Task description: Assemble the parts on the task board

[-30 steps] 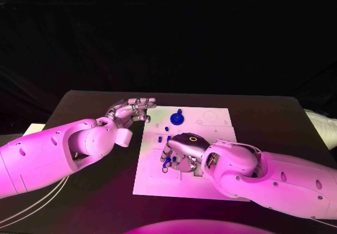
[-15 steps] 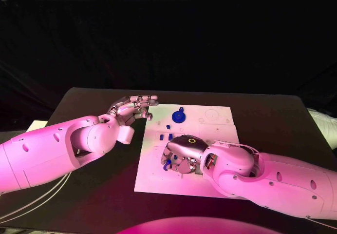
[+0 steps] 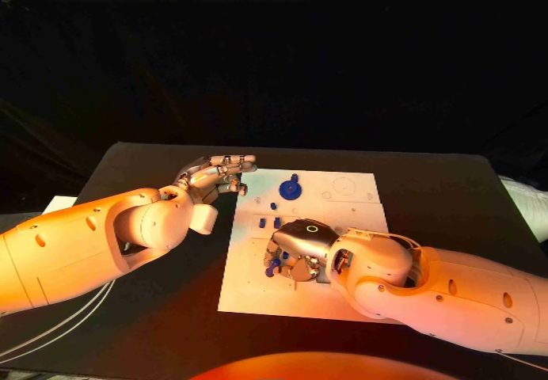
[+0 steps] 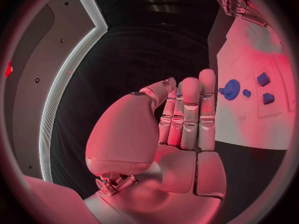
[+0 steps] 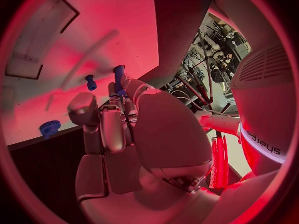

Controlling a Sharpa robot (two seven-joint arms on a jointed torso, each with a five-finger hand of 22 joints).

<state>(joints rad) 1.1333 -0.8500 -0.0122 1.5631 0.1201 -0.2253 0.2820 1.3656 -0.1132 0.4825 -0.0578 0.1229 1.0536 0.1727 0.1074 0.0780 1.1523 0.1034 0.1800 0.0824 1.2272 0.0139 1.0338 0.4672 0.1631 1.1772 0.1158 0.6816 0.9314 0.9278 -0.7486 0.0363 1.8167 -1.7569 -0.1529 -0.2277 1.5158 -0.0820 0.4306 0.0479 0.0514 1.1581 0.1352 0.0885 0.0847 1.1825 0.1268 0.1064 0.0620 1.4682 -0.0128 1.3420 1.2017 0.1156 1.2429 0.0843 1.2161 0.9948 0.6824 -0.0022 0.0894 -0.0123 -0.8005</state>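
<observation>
The white task board [image 3: 343,207] lies mid-table. On its far part lies a blue gear [image 3: 290,190], seen too in the left wrist view as the gear [image 4: 231,89] and in the right wrist view as the gear [image 5: 50,128]. Small blue parts [image 3: 268,223] sit nearer the board's left edge. My right hand [image 3: 299,249] hovers well above the board's middle, fingers curled, pinching a blue peg [image 5: 118,75]. A second blue peg [image 5: 91,82] stands on the board just beyond it. My left hand [image 3: 217,176] hovers off the board's far left corner, fingers straight and side by side [image 4: 187,114], holding nothing that I can see.
Black table [image 3: 149,301] surrounds the board on all sides. Both white forearms reach in across the table, the right one [image 3: 445,293] covering the board's near right corner. The second blue peg stands near the right hand's fingertips.
</observation>
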